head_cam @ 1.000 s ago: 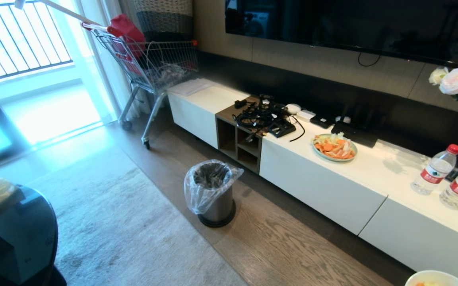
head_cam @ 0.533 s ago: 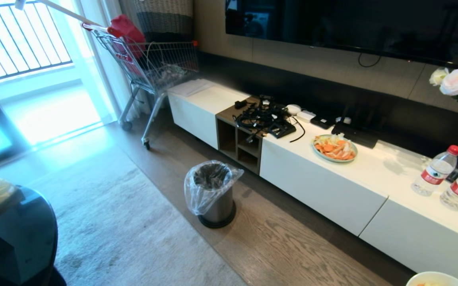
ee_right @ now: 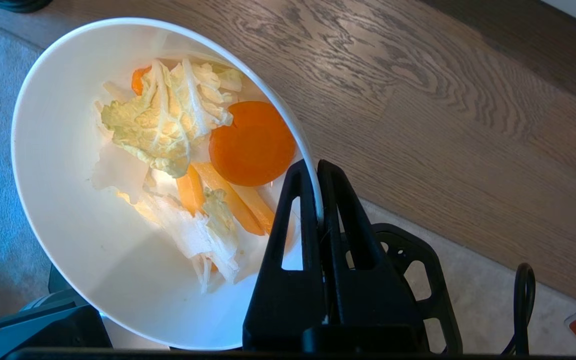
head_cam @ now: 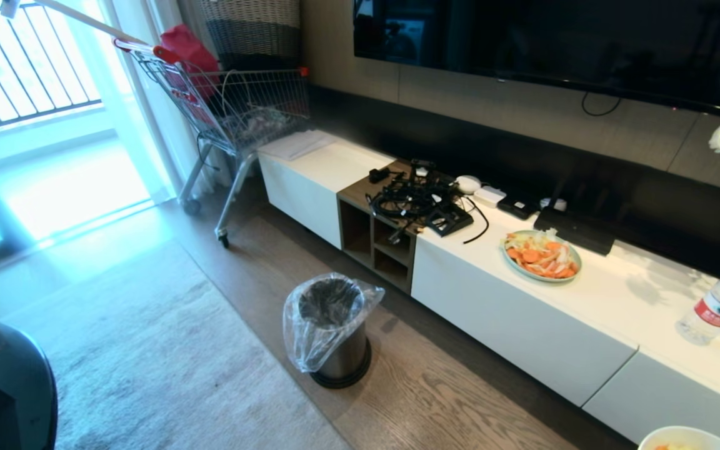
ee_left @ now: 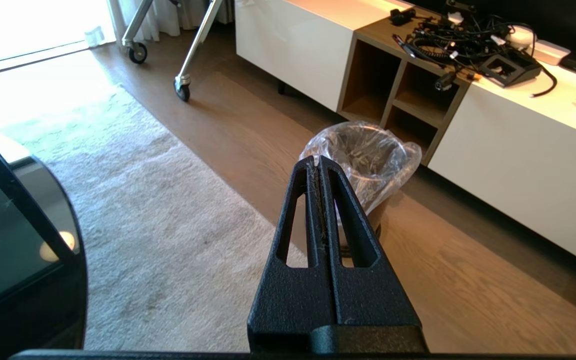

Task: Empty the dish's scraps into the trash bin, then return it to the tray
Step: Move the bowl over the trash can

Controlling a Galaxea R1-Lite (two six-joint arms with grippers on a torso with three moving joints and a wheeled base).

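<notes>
You've got the dish (ee_right: 68,210) pinched at its rim by the right gripper (ee_right: 319,200); jaws clamped either side of the white wall, one finger inside, one outside; the scraps (ee_right: 193,155), i.e. a carrot round, orange strips and pale cabbage leaf, lie in it, nothing tipped out yet. In the head view only a sliver of the dish shows at the lower right edge, so it hangs low on your right side over the floor.

The relation that matters: the trash bin (head_cam: 330,325) stands on the wood floor just in front of the white TV cabinet (head_cam: 522,306), ahead and well to the left of the dish; bin and dish are well apart, so I'd judge you need to close that gap before any pour, then roll the wrist so the rim opposite the grip dips toward the bag's mouth.

Left gripper (ee_left: 319,165) is empty, fingers pressed together, pointing at the bin; it looks nearer the bin than the right, but that's hard to judge from a wrist cam.

The tray isn't in any view; can't place it.
</notes>
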